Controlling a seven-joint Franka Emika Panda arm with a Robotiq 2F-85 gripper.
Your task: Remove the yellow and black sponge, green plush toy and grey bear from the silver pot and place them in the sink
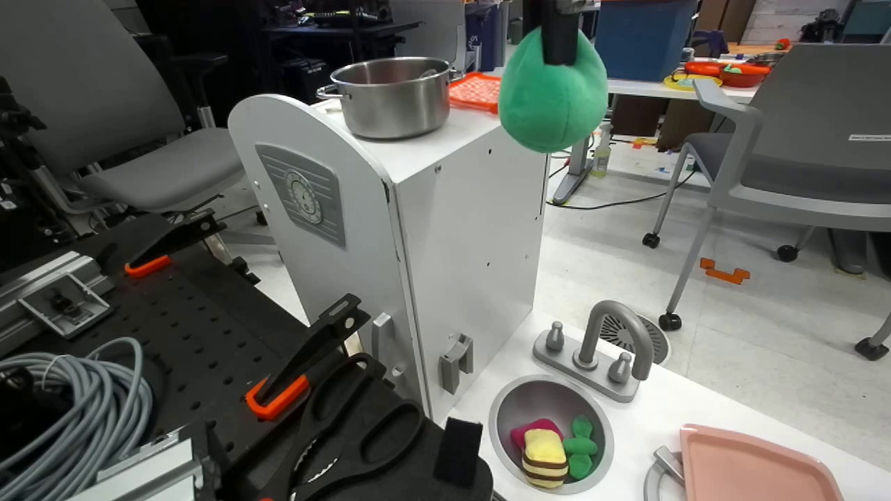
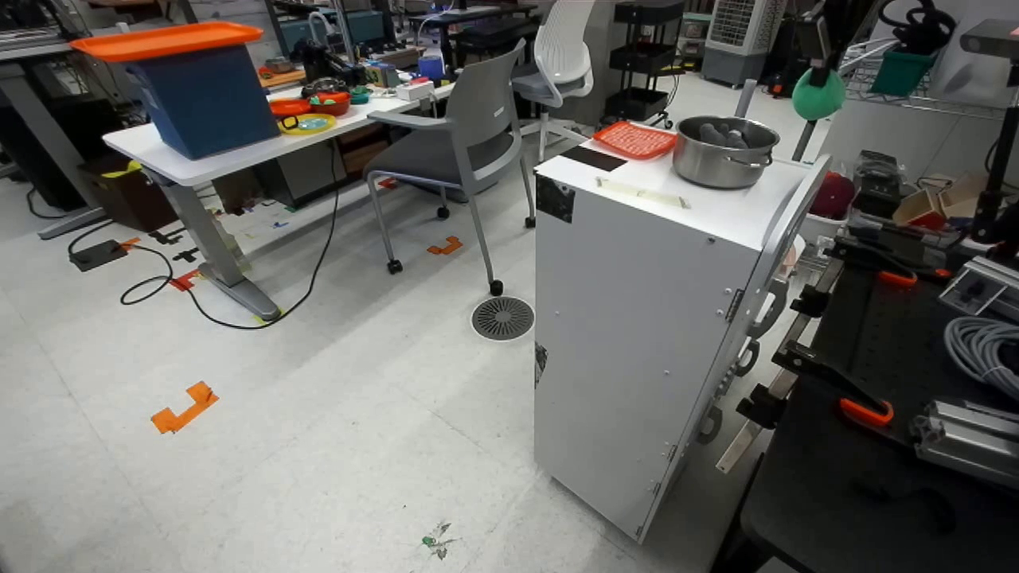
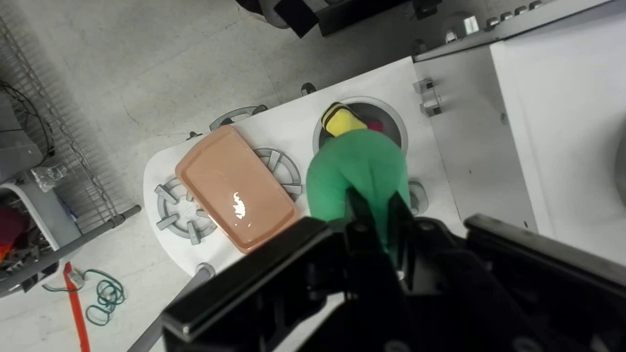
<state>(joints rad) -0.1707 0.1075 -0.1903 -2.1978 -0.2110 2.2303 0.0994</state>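
The green plush toy (image 1: 553, 106) hangs in the claw (image 3: 374, 196).

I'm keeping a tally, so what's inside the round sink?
The sink holds the yellow and black sponge, a magenta object and a lobed green object. The sponge covers part of the magenta object; whatever lies beneath them is hidden.

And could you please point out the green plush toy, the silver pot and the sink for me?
Green plush toy (image 1: 553, 101): in an exterior view, on the middle of its rounded body.
Silver pot (image 2: 715, 166): in an exterior view, on its outer side wall.
Sink (image 1: 541, 399): in an exterior view, on a bare part of its inside.
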